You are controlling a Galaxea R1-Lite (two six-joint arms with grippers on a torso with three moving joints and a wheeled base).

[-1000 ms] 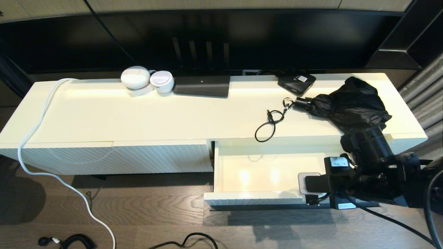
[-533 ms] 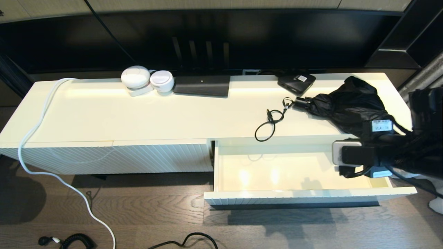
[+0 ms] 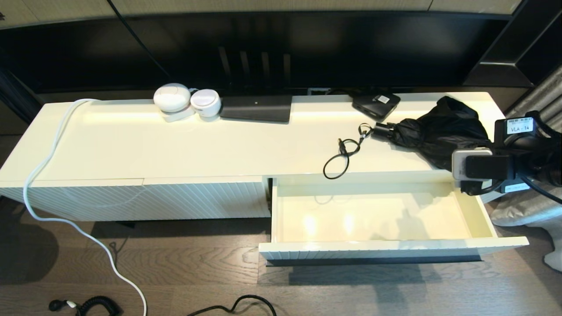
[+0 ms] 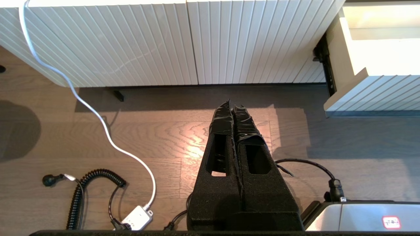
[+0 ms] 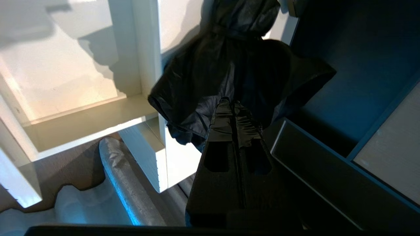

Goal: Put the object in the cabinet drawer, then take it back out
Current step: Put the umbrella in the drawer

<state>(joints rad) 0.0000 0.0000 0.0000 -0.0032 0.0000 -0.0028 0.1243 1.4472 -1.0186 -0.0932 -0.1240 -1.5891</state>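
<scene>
The cabinet drawer (image 3: 386, 251) stands pulled out at the right, its glossy cream inside bare, and the thin black bar handle (image 3: 373, 262) shows under its ribbed front. A folded black umbrella (image 3: 443, 131) lies on the cabinet top above it, its strap loop (image 3: 341, 159) trailing left. My right arm (image 3: 509, 166) hangs at the cabinet's right end, beside the umbrella. In the right wrist view the right gripper (image 5: 231, 104) is shut, its tips just short of the umbrella's fabric (image 5: 236, 65). My left gripper (image 4: 232, 106) is parked shut over the floor.
White round devices (image 3: 186, 102), a flat black box (image 3: 256, 108) and a small black box (image 3: 376, 104) sit along the cabinet's back edge. A white cable (image 3: 48, 162) runs off the left end to the floor. Dark shelving (image 5: 344, 108) stands close on the right.
My right arm has risen from the drawer's front right corner and swung back and right to the cabinet's end, beside the umbrella. The drawer stays open.
</scene>
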